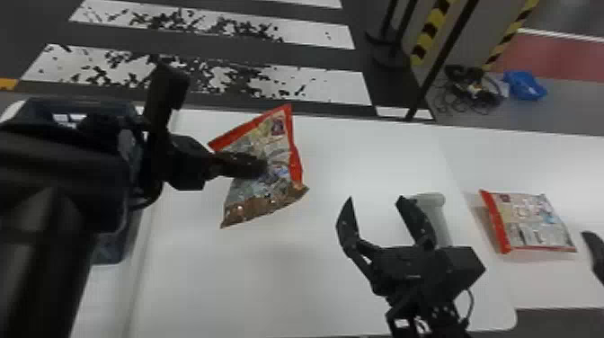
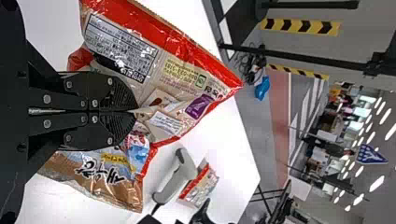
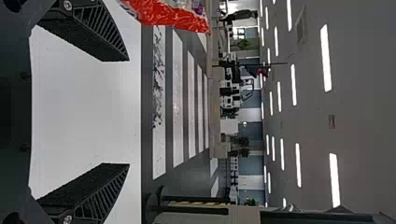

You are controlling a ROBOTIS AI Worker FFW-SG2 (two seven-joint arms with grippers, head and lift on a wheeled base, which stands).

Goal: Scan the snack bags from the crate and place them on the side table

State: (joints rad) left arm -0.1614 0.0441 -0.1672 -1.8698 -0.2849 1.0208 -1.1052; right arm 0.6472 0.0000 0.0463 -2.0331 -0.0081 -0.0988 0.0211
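Observation:
My left gripper (image 1: pixel 263 167) is shut on a red-edged snack bag (image 1: pixel 258 200), which hangs tilted above the white table. The left wrist view has the left gripper (image 2: pixel 134 110) pinching the crinkled middle of the bag (image 2: pixel 182 60). My right gripper (image 1: pixel 374 198) stands open and unloaded, to the right of the held bag; in its wrist view the right gripper (image 3: pixel 128 112) has widely parted fingers, with the bag's red edge (image 3: pixel 170 16) off to one side. Another snack bag (image 1: pixel 532 222) lies flat on the side table (image 1: pixel 557 283). The dark blue crate (image 1: pixel 110 247) is partly hidden behind my left arm.
A light grey handheld scanner (image 1: pixel 439 213) is on the white table (image 1: pixel 278 278), partly behind the right gripper; the left wrist view also has the scanner (image 2: pixel 180 172). A black object (image 1: pixel 594 256) juts in at the right edge. Black stands rise beyond the tables.

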